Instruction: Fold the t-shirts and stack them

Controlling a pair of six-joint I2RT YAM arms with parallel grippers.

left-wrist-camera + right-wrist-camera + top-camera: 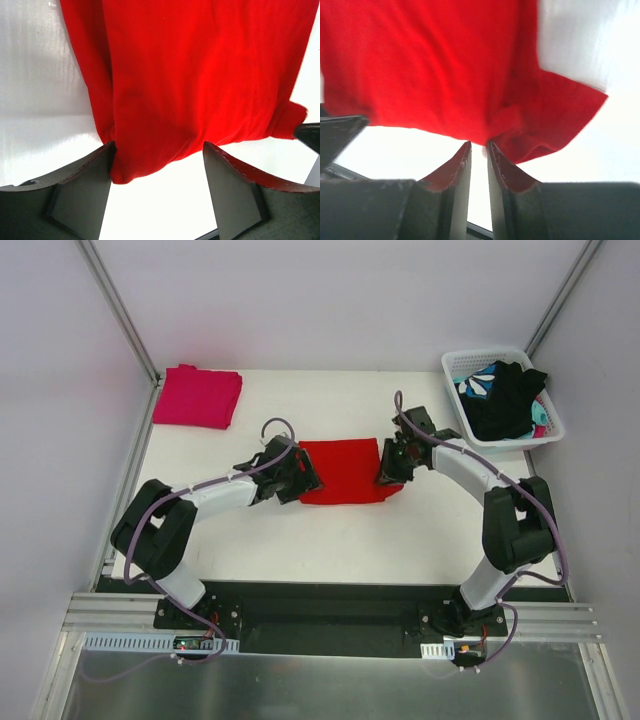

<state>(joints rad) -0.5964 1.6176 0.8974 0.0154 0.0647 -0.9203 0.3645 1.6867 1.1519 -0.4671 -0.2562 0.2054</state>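
Honestly, this looks like mid-fold to me: the red shirt (340, 470) lies as a rough rectangle in the middle of the table (300, 540) with an arm at each short end, I'd guess so both ends can be worked together. The left gripper (159, 150) has its jaws wide apart, straddling a corner of the hem with nothing pinched. The right gripper (479, 146) has its fingers nearly together at the bunched edge, and I can't tell if any cloth is caught. The pink shirt (197, 397) sits folded in the far left corner, probably the base of the stack. Black clothes (505, 400) and a teal-and-white patterned piece (478, 385) wait in the white basket (458, 365). No logos, tags or writing that I can read anywhere.
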